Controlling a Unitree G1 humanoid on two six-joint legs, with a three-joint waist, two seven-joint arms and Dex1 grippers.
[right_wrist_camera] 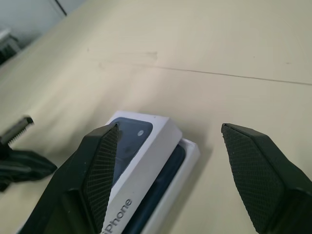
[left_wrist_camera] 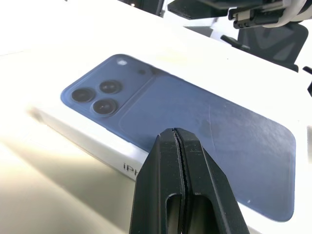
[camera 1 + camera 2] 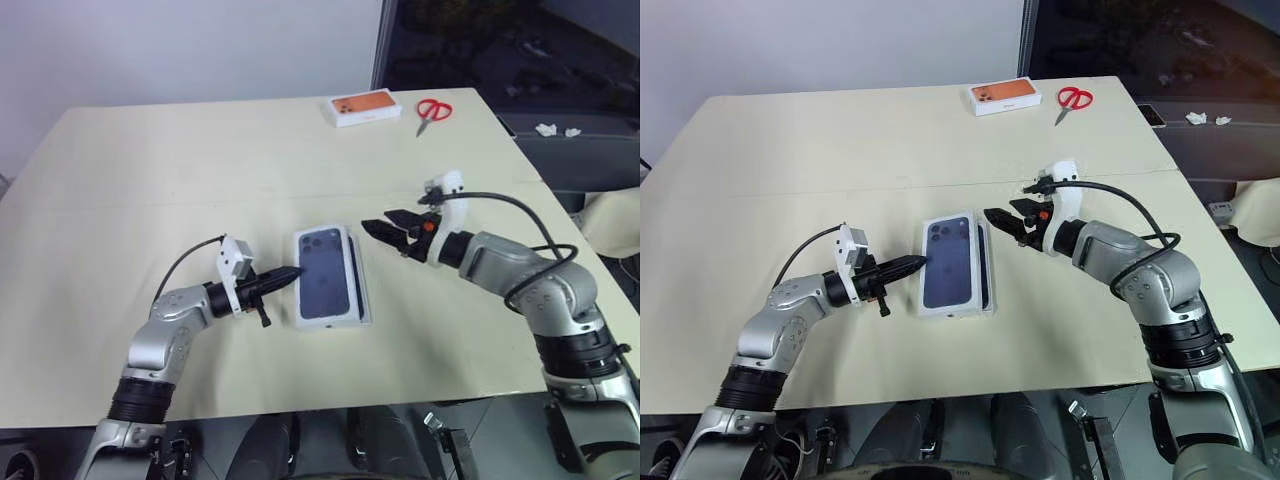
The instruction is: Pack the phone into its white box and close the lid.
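The lid (image 3: 322, 272), white with a dark blue phone picture on top, lies on the white box (image 3: 364, 292) near the middle of the table, shifted a little to the left and not seated. Along its right side a dark strip of the phone (image 3: 352, 276) shows inside the box. My left gripper (image 3: 297, 271) is shut, its tips at the lid's left edge (image 2: 122, 161). To the right of the box and slightly above the table, my right gripper (image 3: 372, 228) is open and holds nothing. In the right wrist view the lid (image 1: 141, 146) tilts over the phone (image 1: 163, 178).
A small orange-topped box (image 3: 366, 108) and red scissors (image 3: 432, 112) lie at the table's far edge. Crumpled white paper (image 3: 557, 129) sits on a grey surface beyond the table's right side. The beige table (image 3: 180, 180) stretches wide around the box.
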